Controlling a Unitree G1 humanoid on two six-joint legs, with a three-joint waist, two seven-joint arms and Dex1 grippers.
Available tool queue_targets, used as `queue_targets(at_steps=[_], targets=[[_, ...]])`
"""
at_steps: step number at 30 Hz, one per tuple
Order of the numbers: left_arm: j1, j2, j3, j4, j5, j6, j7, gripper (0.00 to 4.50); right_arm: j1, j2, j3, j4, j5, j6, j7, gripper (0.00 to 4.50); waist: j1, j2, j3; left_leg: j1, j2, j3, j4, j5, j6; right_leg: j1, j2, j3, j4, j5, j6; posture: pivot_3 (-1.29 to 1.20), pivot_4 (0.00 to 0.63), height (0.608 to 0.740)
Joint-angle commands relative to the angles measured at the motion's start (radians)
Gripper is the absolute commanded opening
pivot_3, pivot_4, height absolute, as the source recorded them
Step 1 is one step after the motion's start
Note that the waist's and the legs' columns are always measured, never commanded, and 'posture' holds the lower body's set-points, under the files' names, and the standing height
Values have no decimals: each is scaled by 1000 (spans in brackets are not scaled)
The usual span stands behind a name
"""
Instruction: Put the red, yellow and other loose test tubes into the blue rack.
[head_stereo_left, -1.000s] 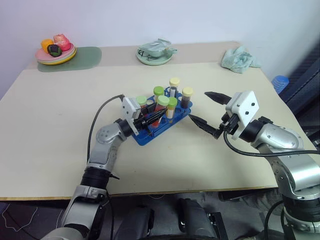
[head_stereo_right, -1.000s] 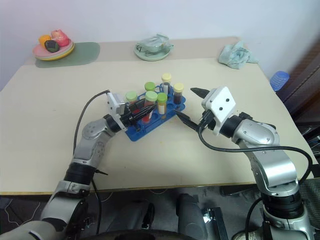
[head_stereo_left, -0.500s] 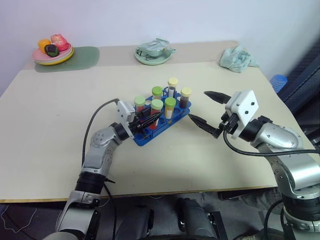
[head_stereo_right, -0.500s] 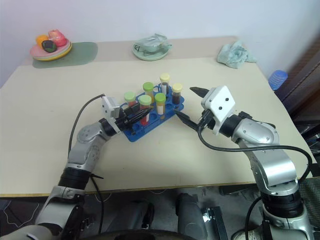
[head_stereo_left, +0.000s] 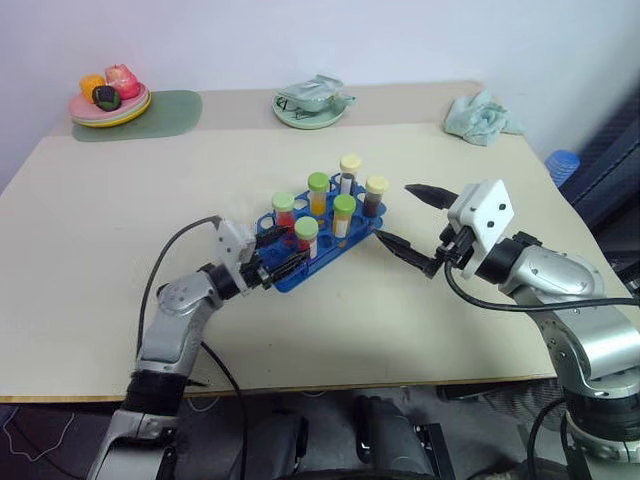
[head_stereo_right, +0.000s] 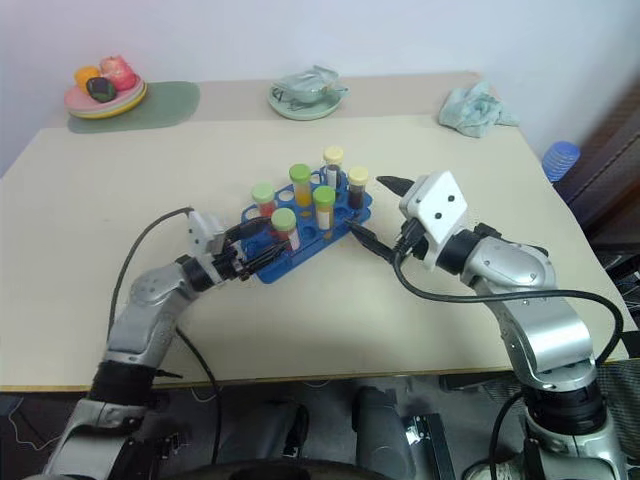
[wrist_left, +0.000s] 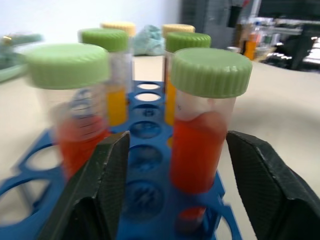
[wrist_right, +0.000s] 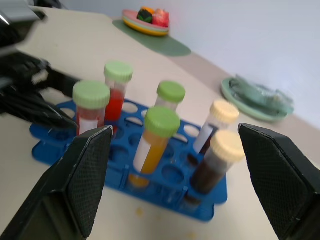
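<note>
The red-filled tube (wrist_left: 204, 120) with its green cap is seated upright in a near hole of the blue rack (head_stereo_left: 322, 243), so the left gripper (head_stereo_left: 282, 266) is held open beside it, fingers clear. The right gripper (head_stereo_left: 412, 222) is parked open right of the rack, empty.

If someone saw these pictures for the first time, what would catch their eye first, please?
Mid-table, the blue rack holds six capped tubes, green and pale yellow caps over red, orange and dark liquids. The left gripper, open, sits at the rack's near-left end beside a red tube; the right gripper hovers open at its right.
</note>
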Motion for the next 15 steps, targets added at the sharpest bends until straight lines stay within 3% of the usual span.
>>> queue_targets(at_steps=[1,4,8,15], targets=[[59,35,81,-82,-83,27,-17,3210,45,-16,-56,-54,31,-2,10,4125,1,0,0,0,0,0,0,0,0,0,0,0,0,0,0,0,150,740],[123,82,143,-125,-121,56,-26,3210,104,-25,-91,-64,42,3,15,4125,0,0,0,0,0,0,0,0,1,0,0,0,0,0,0,0,150,740],[270,219,262,-186,-174,52,-140,3210,212,-45,-187,-92,73,36,17,4125,-2,2,1,0,1,0,0,-3,4,0,1,0,0,0,0,0,150,740],[362,301,334,-225,-219,100,-185,3210,317,-75,-296,-110,121,48,42,4125,2,3,2,1,1,0,0,-6,8,3,0,0,-3,-1,0,0,150,740]])
